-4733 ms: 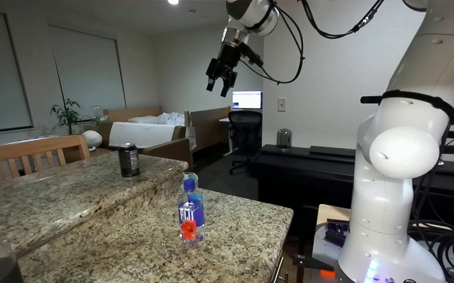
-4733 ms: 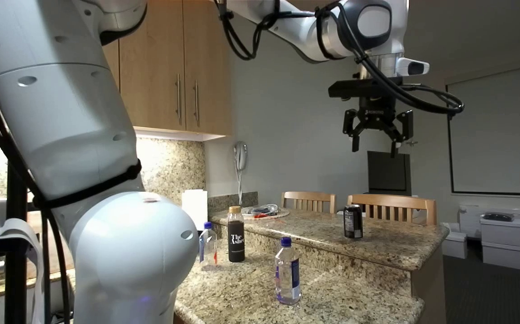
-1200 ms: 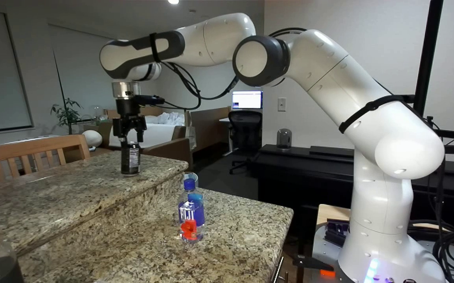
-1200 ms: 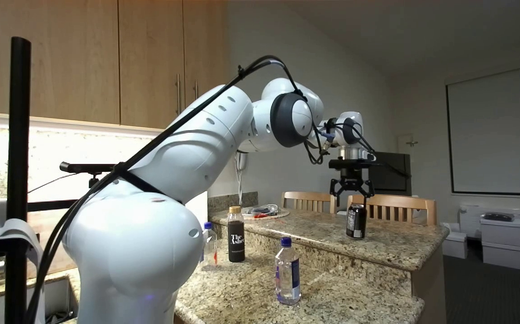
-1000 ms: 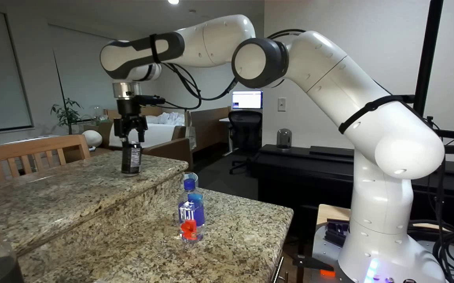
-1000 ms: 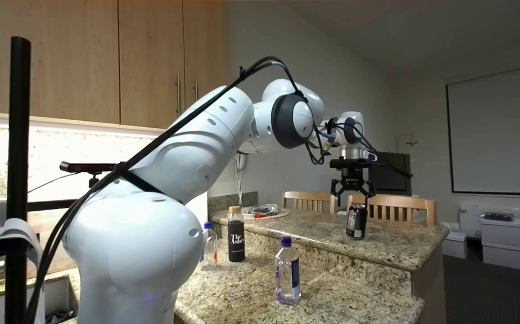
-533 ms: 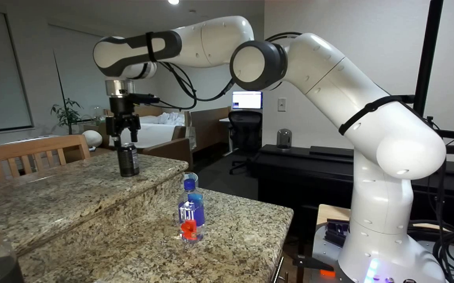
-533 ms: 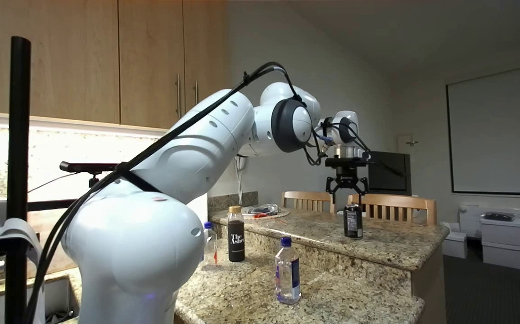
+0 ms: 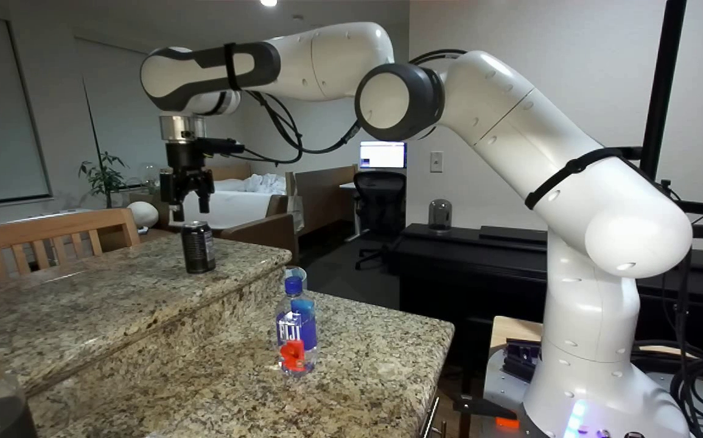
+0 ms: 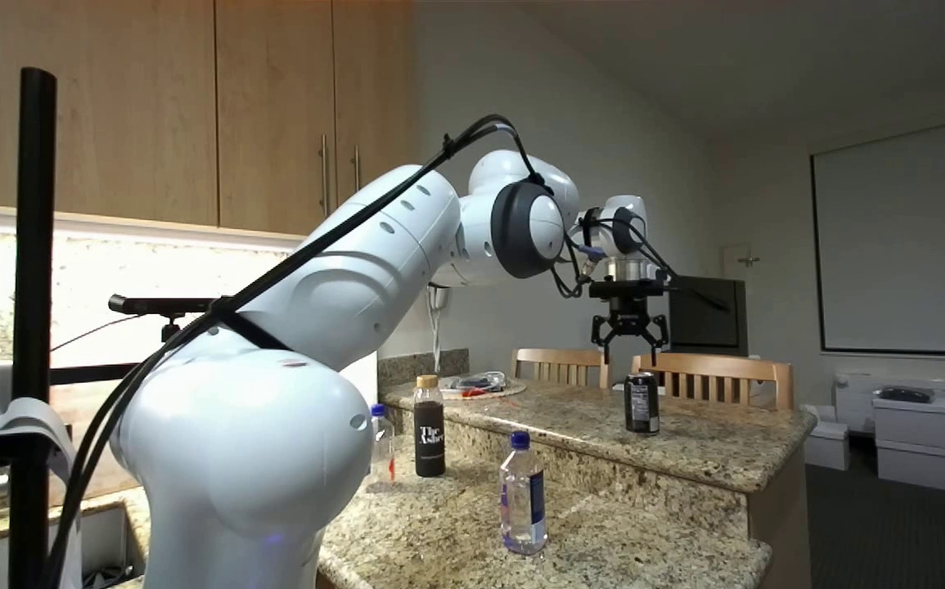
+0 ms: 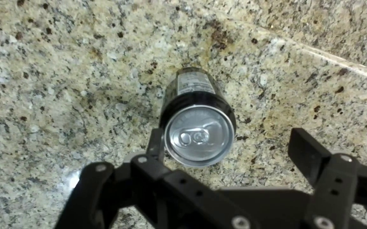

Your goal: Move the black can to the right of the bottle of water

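The black can stands upright on the raised granite counter and also shows in an exterior view. The bottle of water, with blue cap, stands on the lower counter and also shows in an exterior view. My gripper is open and empty, pointing down, with its fingertips just above the can's top; it also shows in an exterior view. In the wrist view, the can's silver top lies between the fingers, close beside the left finger and far from the right one.
A step edge separates the raised counter from the lower one. A dark bottle with a wooden cap and another blue-capped bottle stand on the lower counter. A plate with items lies on the raised counter. Wooden chairs stand behind.
The gripper came down over the can from high up. About a second ago the can leaned at a finger; now it stands upright, and the gripper has shifted sideways and risen slightly.
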Robot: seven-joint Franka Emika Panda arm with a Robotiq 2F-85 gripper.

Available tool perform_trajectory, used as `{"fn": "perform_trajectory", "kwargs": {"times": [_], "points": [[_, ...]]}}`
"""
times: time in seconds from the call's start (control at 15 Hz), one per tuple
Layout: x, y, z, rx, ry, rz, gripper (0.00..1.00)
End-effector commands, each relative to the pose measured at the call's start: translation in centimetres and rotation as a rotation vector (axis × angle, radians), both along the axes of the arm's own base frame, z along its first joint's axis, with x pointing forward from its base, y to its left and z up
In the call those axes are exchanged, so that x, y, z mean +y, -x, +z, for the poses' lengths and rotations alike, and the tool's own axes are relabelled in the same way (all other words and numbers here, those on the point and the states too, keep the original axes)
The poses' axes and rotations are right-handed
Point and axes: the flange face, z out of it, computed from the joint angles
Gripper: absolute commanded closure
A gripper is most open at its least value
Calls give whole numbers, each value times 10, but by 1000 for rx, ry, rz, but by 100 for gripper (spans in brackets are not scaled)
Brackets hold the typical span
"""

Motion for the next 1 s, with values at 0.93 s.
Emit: {"fn": "perform_trajectory", "kwargs": {"times": [0.93], "points": [[-19, -3, -45, 100, -69, -33, 0]]}}
